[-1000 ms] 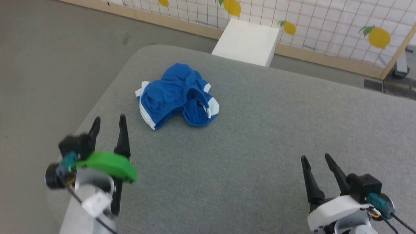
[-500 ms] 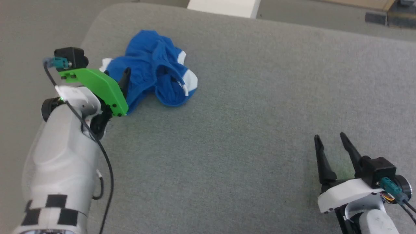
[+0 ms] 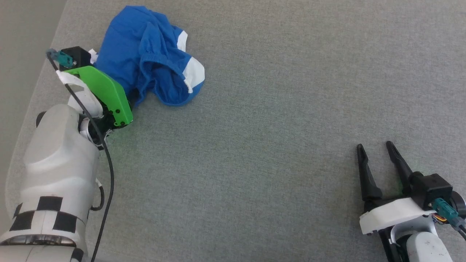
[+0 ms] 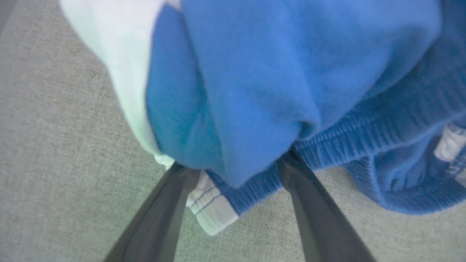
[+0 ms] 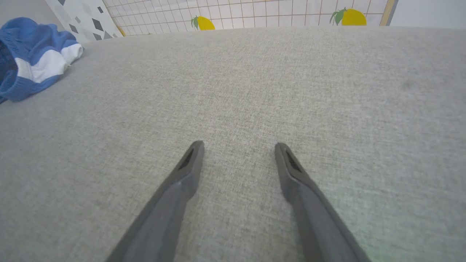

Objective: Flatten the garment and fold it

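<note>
The garment [image 3: 145, 54], blue shorts with white bands, lies crumpled at the far left of the grey table [image 3: 273, 127]. My left gripper [image 3: 133, 98] sits at the garment's near-left edge, half hidden behind its green mount. In the left wrist view, the left gripper [image 4: 235, 163] is open, its two fingertips tucked under a fold of the garment [image 4: 255, 72], one on each side of a blue bulge and a white hem corner. My right gripper [image 3: 375, 145] hovers open over bare table at the near right, holding nothing. The right wrist view has the right gripper [image 5: 239, 145] over grey cloth and the garment [image 5: 32, 62] far left.
The table's rounded left edge [image 3: 36, 91] runs close beside my left arm, with floor [image 3: 18, 36] beyond it. A tiled screen with lemon prints [image 5: 349, 16] stands behind the table's far side.
The head camera has tilted down, shifting the whole picture. My left arm has reached forward from the near table to the garment's edge. The right gripper has moved lower.
</note>
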### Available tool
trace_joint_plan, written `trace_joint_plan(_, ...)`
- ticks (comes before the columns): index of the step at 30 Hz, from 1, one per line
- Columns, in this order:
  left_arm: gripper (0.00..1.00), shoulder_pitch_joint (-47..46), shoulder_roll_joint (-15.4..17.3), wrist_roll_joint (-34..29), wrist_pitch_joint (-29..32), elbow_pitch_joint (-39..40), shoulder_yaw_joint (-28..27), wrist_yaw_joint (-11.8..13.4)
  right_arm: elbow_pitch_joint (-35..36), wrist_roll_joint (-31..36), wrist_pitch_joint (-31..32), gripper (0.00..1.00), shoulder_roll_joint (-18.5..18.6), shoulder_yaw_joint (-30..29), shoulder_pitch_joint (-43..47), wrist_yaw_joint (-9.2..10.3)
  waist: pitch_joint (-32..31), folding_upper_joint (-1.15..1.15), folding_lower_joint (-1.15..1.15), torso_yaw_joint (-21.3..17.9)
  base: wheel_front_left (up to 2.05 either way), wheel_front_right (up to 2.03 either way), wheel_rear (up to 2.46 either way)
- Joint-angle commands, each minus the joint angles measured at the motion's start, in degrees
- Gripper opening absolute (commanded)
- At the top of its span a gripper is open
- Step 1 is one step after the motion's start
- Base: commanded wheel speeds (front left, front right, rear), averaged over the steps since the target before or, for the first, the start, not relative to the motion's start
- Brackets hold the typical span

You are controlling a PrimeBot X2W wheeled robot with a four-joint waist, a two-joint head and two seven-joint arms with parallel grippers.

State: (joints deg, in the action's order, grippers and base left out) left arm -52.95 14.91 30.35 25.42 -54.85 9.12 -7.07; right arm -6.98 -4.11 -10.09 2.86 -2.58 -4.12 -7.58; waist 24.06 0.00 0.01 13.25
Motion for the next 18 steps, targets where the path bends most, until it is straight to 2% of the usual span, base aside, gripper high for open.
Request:
trace_joint_plan(1,0.00,0.1,-0.5,0.7,-0.8,-0.2,0.4,-0.4,-0.6,-0.5,0.0,1.00,0.0,0.2,-0.3,0.09,-0.3,0.00,-0.01,-0.1,0.00,0.00,0.00)
trace_joint_plan(6,0.00,-0.5,0.3,1.3,-6.5,1.3,0.5,-0.4,-2.1,-1.0,-0.7,1.00,0.0,0.5,-0.2,0.09,-2.4,0.00,-0.01,-0.2,0.00,0.00,0.00)
trace_joint_plan(10,0.00,-2.7,0.2,2.4,-11.9,5.5,1.5,-0.4,-4.1,-2.2,-1.8,1.00,0.0,1.1,0.0,0.09,-5.9,0.00,-0.01,-0.7,0.00,0.00,0.00)
trace_joint_plan(15,0.00,-5.4,-0.9,6.0,-16.0,15.5,5.6,-0.4,-7.0,-4.3,-3.0,1.00,0.0,2.9,0.2,0.09,-11.5,0.00,-0.01,-2.5,0.00,0.00,0.00)
trace_joint_plan(18,0.00,-5.8,-1.7,9.1,-15.9,21.9,9.0,-0.4,-8.5,-5.5,-3.6,1.00,0.0,3.7,0.3,0.09,-14.5,0.00,-0.01,-3.9,0.00,0.00,0.00)
